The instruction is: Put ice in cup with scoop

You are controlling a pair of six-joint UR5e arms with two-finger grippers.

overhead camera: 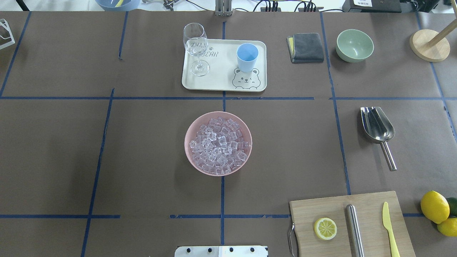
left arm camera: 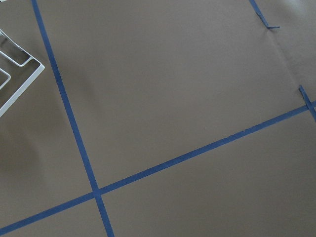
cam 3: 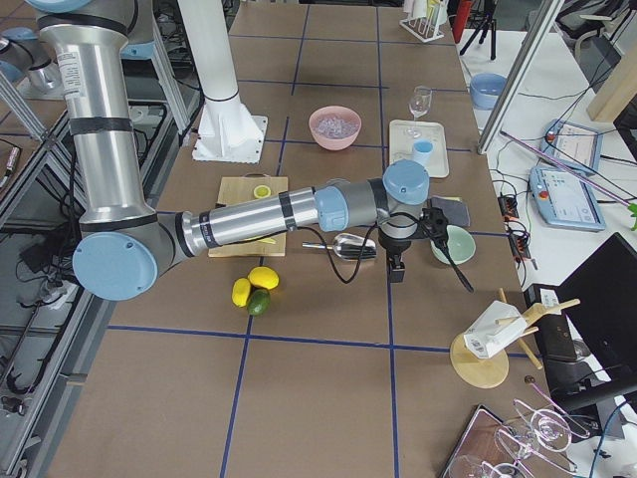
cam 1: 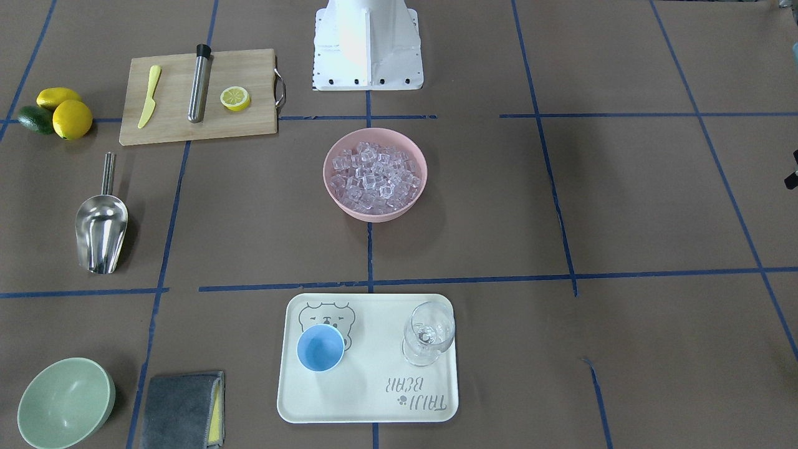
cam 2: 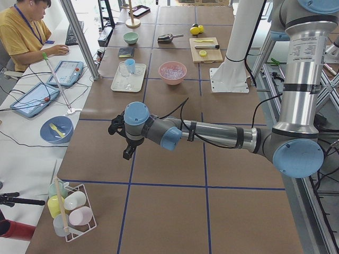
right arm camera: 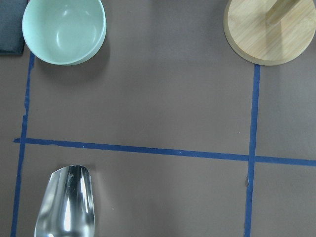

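Steel scoop [overhead camera: 376, 125] lies untouched, right-middle of overhead view. My right gripper [cam 3: 396, 269] hovers near it, left gripper [cam 2: 127, 152] well apart; cannot tell finger spacing on either. Risk: thin rod handle slips from pinch. Ice [overhead camera: 218, 144] heaped in pink bowl [overhead camera: 187, 142], centre; cubes may spill. Cup [overhead camera: 247, 57] on tray [overhead camera: 221, 76], top centre, may tip against wine glass [overhead camera: 195, 46]. Count: one scoop, cup, pink bowl, glass; cubes uncountable.

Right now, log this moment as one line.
scoop: free on table | ice: in pink bowl | cup: empty, on tray
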